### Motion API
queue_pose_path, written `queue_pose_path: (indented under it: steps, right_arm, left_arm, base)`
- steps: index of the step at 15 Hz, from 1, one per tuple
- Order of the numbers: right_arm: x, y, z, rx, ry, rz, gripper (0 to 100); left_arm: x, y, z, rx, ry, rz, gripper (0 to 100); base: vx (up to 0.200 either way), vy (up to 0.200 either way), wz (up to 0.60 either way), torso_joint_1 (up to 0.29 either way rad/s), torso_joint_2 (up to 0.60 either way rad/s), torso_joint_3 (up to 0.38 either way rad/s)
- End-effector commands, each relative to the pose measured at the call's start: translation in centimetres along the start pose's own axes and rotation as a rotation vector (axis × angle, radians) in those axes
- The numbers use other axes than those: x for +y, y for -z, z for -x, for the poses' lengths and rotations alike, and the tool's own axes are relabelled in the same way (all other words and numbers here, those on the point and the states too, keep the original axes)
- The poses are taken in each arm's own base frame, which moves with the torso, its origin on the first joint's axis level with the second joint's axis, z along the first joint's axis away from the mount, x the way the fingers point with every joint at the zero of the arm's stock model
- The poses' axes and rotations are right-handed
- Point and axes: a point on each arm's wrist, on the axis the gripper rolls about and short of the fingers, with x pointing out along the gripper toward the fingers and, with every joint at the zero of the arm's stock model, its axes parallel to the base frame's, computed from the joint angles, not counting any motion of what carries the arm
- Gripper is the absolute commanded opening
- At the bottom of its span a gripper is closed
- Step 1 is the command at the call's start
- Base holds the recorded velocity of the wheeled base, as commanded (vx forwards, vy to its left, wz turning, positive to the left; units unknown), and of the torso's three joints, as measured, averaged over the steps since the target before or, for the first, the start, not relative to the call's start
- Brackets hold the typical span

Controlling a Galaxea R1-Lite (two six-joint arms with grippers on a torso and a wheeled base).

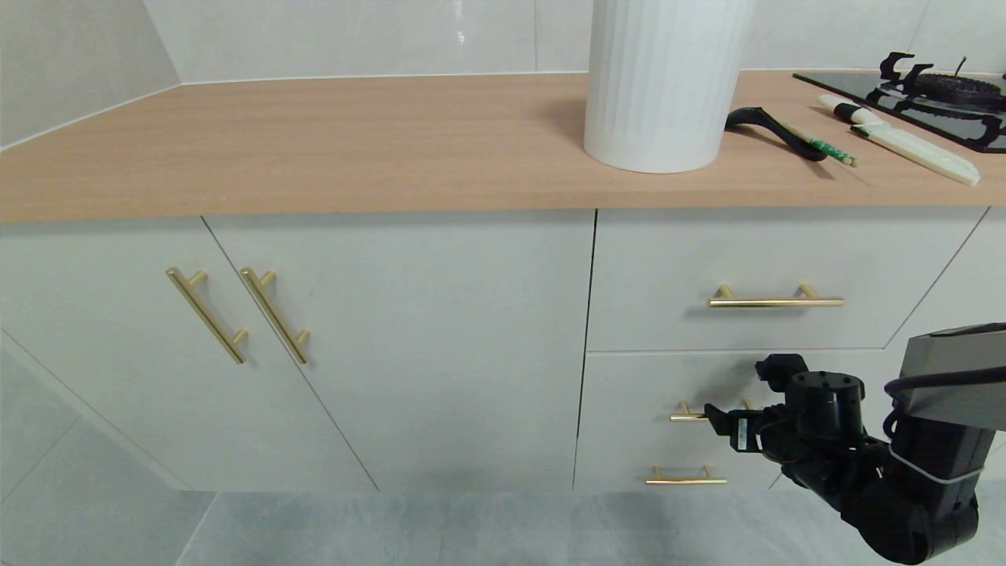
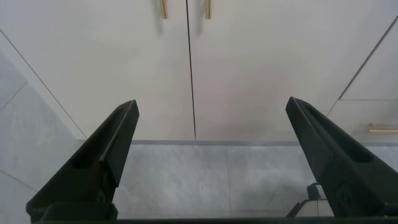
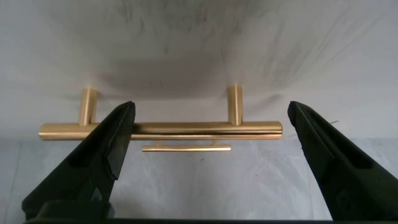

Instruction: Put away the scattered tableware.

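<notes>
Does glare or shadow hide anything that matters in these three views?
Head view: small glare spot on the wall tile, soft shadow left of the white container, utensils plainly lit. Right wrist view: grey shadow smudges the drawer front above the gold handle, which reads clearly. Left wrist view: even light, no glare.

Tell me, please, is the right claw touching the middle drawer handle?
Cannot tell: the right wrist view shows the open claw flanking the handle, one finger overlapping it.

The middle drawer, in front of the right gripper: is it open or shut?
Shut. The middle drawer has its front flush with the top drawer above it. The right gripper is open, facing its handle, not clamped on it.
</notes>
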Motion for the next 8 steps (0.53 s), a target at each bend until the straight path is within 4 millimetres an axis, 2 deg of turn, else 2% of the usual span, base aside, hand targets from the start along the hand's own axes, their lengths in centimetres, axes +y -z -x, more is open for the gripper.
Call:
queue_pose_path:
  steps: [1, 8]
  right_arm:
    - [-0.01, 0.5, -0.16, 0.018, 0.002, 0.005, 100]
    - [-0.22, 1.3, 0.1, 0.054, 0.007, 0.048, 100]
  left_arm:
    - [0.0, 0.03, -0.01, 0.001, -0.001, 0.0, 100]
    - [0.0, -0.01, 0.0, 0.0, -0.001, 0.0, 100]
  base:
    - [0.0, 0.0, 0.0, 0.0, 0.0, 0.0]
    - [0.0, 0.0, 0.0, 0.0, 0.0, 0.0]
